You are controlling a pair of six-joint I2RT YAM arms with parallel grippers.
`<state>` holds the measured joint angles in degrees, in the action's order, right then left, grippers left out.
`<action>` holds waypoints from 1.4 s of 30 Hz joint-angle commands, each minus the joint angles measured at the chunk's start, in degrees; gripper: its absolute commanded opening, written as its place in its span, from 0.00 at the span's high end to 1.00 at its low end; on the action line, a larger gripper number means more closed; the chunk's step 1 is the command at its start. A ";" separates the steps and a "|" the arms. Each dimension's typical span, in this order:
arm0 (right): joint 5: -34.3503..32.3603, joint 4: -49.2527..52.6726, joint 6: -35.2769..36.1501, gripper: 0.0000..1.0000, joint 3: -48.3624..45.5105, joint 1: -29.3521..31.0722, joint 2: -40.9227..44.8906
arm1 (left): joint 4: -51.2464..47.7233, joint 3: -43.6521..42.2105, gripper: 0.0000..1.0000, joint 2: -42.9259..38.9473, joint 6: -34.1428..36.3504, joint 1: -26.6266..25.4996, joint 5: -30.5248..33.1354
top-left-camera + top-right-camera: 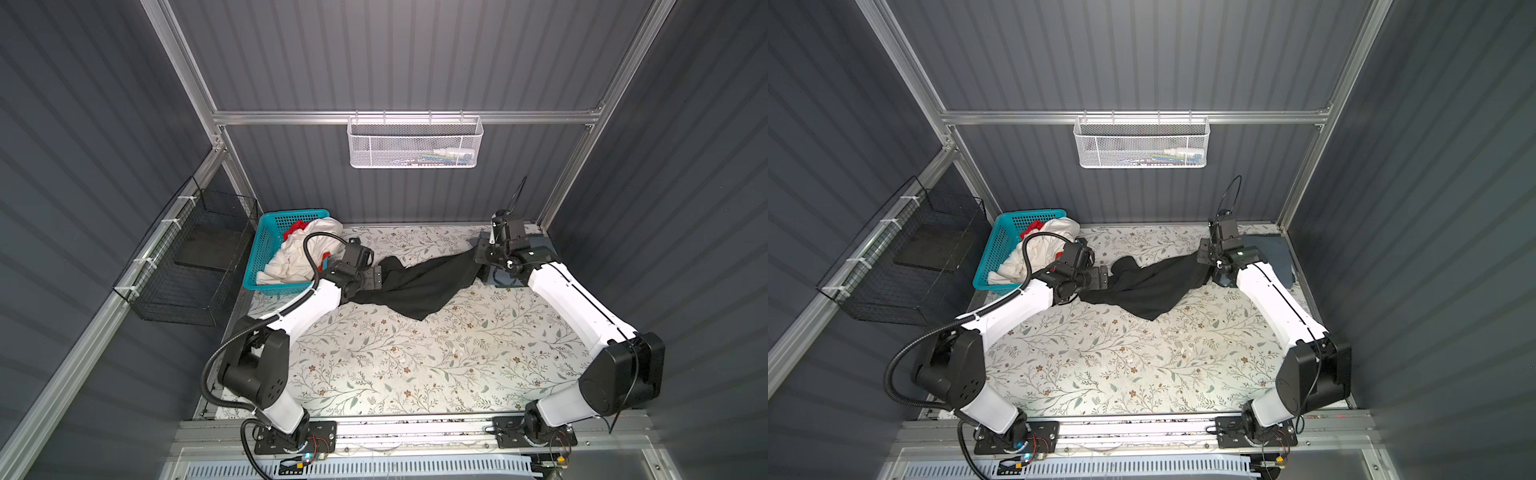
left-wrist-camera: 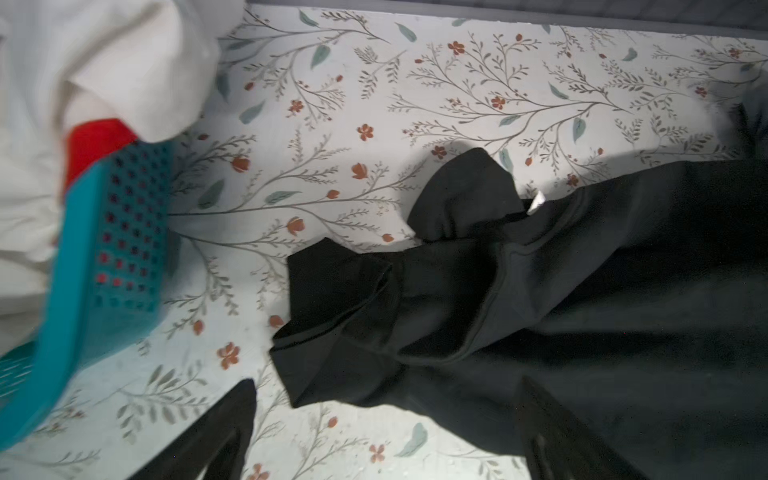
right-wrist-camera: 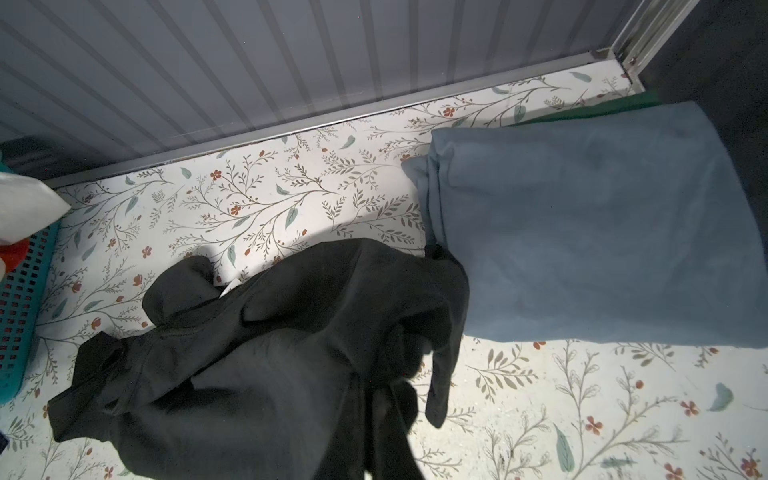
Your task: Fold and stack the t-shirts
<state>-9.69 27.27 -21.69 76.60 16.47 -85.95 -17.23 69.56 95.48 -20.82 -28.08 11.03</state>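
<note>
- The black t-shirt [image 1: 415, 286] lies bunched across the far half of the floral table [image 1: 415, 365], stretched between the two arms.
- A small white tag [image 2: 537, 203] shows at its collar; any print on it is too small to read.
- The right gripper [image 1: 481, 262] is clamped on the shirt's right end, lifting it.
- The left gripper [image 2: 386, 399] stands wide over the sleeve end, gripping nothing.
- The blue-grey t-shirt [image 3: 602, 232] sits folded in the far right corner.
- The white t-shirt [image 1: 295, 253] and the red t-shirt [image 1: 296, 227] fill the teal basket [image 1: 266, 249].
</note>
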 commanded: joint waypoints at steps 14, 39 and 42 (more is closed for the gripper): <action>4.48 -3.76 -3.96 1.00 -5.67 -1.70 3.67 | -3.36 16.49 0.38 19.52 1.39 -0.29 -16.05; -8.96 2.82 4.50 1.00 -2.67 -1.70 10.54 | -5.70 17.07 1.00 0.25 4.56 0.57 1.15; -7.90 3.24 5.42 1.00 -1.94 -1.70 12.89 | -5.64 15.71 1.00 -6.41 4.84 0.65 6.62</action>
<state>-15.57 30.06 -18.39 72.23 14.79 -75.57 -23.11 86.94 93.80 -17.15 -28.01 9.23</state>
